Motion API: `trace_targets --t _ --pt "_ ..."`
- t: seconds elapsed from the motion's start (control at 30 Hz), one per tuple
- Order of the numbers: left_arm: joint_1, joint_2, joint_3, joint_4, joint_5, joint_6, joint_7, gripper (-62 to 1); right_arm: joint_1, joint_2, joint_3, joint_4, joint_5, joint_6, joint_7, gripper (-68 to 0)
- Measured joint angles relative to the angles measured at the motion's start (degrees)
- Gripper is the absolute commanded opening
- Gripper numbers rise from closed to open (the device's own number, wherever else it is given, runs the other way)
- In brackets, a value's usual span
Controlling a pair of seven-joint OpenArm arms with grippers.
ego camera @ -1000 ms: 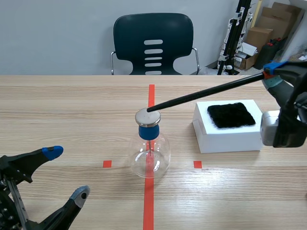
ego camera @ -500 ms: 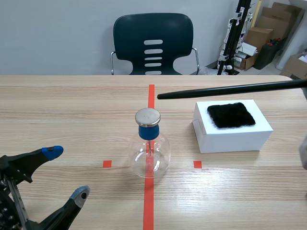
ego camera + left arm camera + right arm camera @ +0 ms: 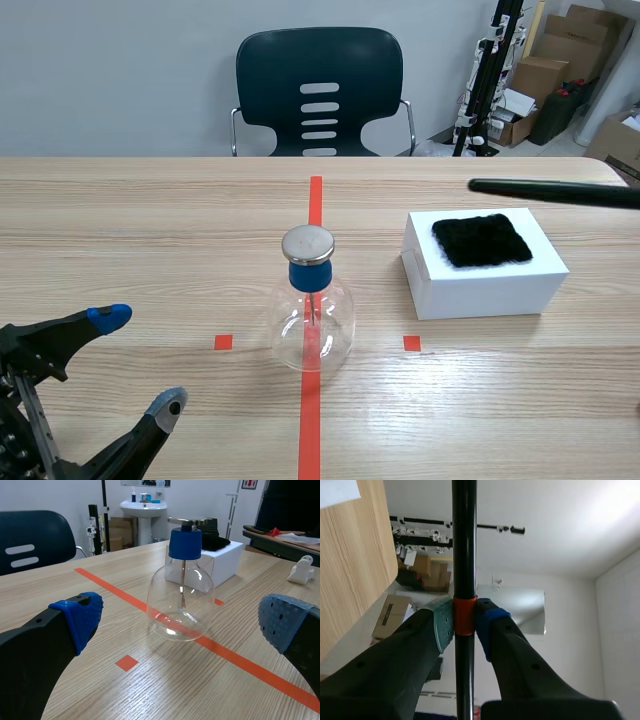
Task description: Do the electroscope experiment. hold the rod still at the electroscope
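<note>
- Right claw [image 3: 465, 617]: clenched on the rod [image 3: 550, 190]. Its pads [image 3: 443, 625] press from both sides on an orange-red band [image 3: 465, 614] around the shaft.
- In the right wrist view the rod runs straight up between the fingers, and more of it shows above the band.
- The right claw itself is outside the scene view. Only the rod's forward part shows there, coming in from the right edge and lying roughly level.
- The rod tip hangs in the air above the table's [image 3: 120, 220] far right part, beyond the box [image 3: 480, 295]. It is well apart from the electroscope [image 3: 312, 310] and touches nothing.
- Electroscope: a clear flask standing upright on the red line [image 3: 310, 420] near the middle of the table. It has a blue stopper [image 3: 311, 276] and a flat metal disc [image 3: 308, 243] on top.
- A thin stem [image 3: 182, 587] hangs from the stopper inside the glass.
- Box: white, to the right of the flask and apart from it, with a black fur pad [image 3: 481, 240] lying flat on its top.
- Left claw [image 3: 138, 362]: released, fingers spread wide and holding nothing, low at the near left of the table.
- In the left wrist view the flask stands ahead of this claw, in line with the gap between its fingers and out of contact.
- A dark chair [image 3: 318, 70] stands behind the far edge of the table.
</note>
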Motion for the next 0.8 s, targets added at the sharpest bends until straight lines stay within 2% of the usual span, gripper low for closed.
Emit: trace_targets --t 0.13,0.33,0.5,0.67,0.8 --pt "0.0 0.0 0.0 0.0 0.0 0.0 0.0 1.4 -0.3 -3.1 2.3 0.0 5.2 -0.1 1.9 -67.1" --pt "0.0 0.0 0.0 0.0 0.0 0.0 0.0 1.4 -0.4 -5.4 5.0 -3.7 8.8 0.8 7.9 -67.1" --pt "0.0 0.0 0.0 0.0 0.0 0.0 0.0 1.4 -0.4 -5.6 5.3 -10.0 10.3 0.8 14.5 -67.1" --pt "0.0 0.0 0.0 0.0 0.0 0.0 0.0 1.4 -0.4 -5.6 5.3 -15.4 13.7 0.7 21.6 -67.1" --pt "0.0 0.0 0.0 0.0 0.0 0.0 0.0 1.4 -0.4 -5.6 5.3 -16.9 14.0 0.7 23.0 -67.1"
